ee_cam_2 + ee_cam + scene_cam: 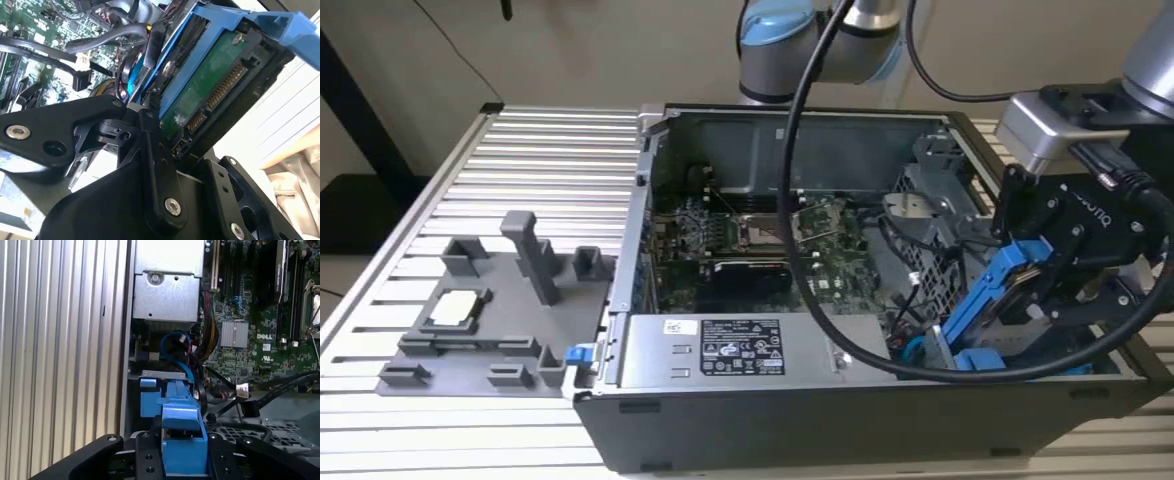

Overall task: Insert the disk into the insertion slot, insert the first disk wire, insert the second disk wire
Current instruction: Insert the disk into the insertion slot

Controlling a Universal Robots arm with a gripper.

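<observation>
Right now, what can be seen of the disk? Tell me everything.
The disk is a flat drive clipped in a bright blue plastic carrier. In the second wrist view its green circuit-board face shows, with a row of gold connector contacts at one end. It stands steeply tilted, clamped between the fingers of the black gripper. Its lower end reaches down inside the open computer case, at the exterior view's right.

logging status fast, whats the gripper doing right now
Gripper: closed, holding the flat rectangular hard drive clipped in its bright blue plastic carrier frame.
</observation>
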